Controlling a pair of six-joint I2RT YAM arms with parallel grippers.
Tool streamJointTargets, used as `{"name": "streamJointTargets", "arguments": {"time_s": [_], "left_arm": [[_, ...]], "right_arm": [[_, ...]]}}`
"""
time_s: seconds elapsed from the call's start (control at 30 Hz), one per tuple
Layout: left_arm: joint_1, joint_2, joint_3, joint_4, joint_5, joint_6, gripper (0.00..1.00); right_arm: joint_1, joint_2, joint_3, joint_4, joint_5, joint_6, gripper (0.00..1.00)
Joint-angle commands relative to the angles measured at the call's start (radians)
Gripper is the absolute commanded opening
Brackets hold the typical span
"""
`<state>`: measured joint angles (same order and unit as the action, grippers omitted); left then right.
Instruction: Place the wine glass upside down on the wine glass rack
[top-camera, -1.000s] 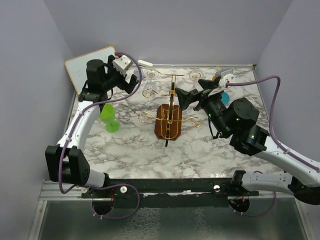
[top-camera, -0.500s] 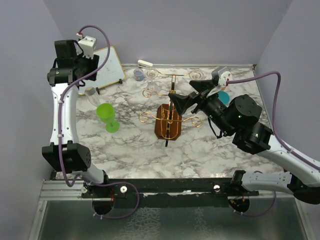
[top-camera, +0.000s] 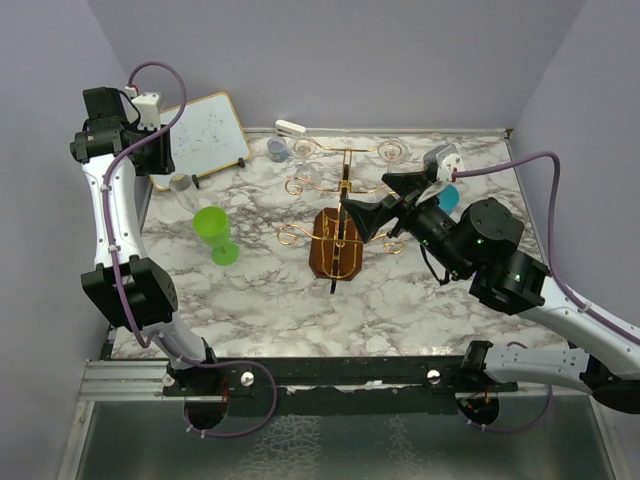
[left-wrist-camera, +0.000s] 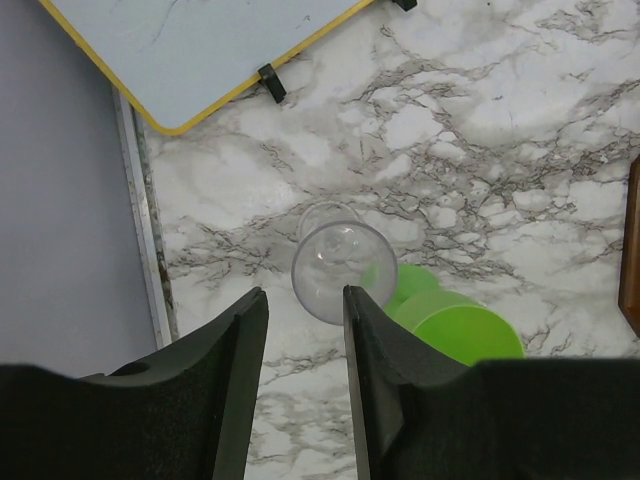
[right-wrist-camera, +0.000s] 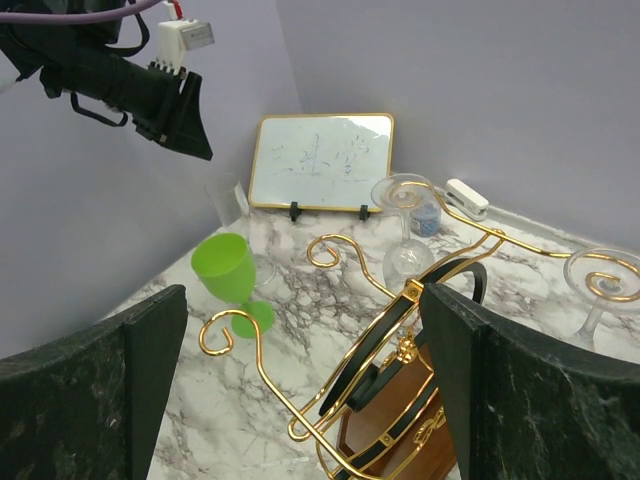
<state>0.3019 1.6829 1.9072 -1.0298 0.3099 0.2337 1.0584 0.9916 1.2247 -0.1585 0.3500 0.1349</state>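
Observation:
The clear wine glass (top-camera: 180, 186) stands upright on the marble near the left wall, beside a green goblet (top-camera: 215, 232). In the left wrist view the wine glass (left-wrist-camera: 335, 268) lies far below, just beyond the fingertips. My left gripper (left-wrist-camera: 305, 292) hangs high over it, its jaws narrowed with bare table showing in the gap. The wine glass rack (top-camera: 340, 238), gold wire on a brown base, stands mid-table with clear glasses hung upside down on its back arms. My right gripper (top-camera: 385, 200) is wide open just right of the rack (right-wrist-camera: 400, 340), holding nothing.
A yellow-framed whiteboard (top-camera: 205, 135) leans at the back left. A white stapler (top-camera: 290, 127) and a small blue cup (top-camera: 277, 148) sit along the back edge. A teal object (top-camera: 448, 196) lies behind my right wrist. Purple walls close in on both sides.
My left arm has swung to the left, away from the back of the table, uncovering the whiteboard, and its jaws have narrowed. The right gripper has edged slightly forward.

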Motion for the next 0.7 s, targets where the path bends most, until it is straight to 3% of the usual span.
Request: {"name": "streamJointTargets", "arguments": {"time_s": [0.0,0.47,0.53,0.57,0.6,0.67], "left_arm": [[0.01,0.045,-0.005,-0.013,0.041,-0.016,0.39],[0.009,0.11,-0.11,0.076,-0.022,-0.026,0.36],[0.011,0.107,-0.143,0.095,-0.041,-0.022,0.28],[0.01,0.106,-0.155,0.101,-0.053,-0.021,0.11],[0.01,0.101,-0.163,0.102,-0.064,-0.015,0.0],[0.009,0.071,-0.168,0.114,-0.084,0.001,0.0]], "right_arm": [[-0.005,-0.022,-0.017,0.007,-0.021,0.004,0.99],[-0.005,-0.023,-0.012,0.0,-0.01,0.004,0.99],[-0.005,-0.023,-0.011,-0.005,-0.009,0.009,1.0],[-0.005,-0.023,-0.01,-0.005,-0.009,0.013,0.99],[-0.005,-0.023,-0.008,-0.007,-0.012,0.014,0.99],[-0.005,-0.021,-0.002,-0.011,-0.006,0.014,0.99]]}}
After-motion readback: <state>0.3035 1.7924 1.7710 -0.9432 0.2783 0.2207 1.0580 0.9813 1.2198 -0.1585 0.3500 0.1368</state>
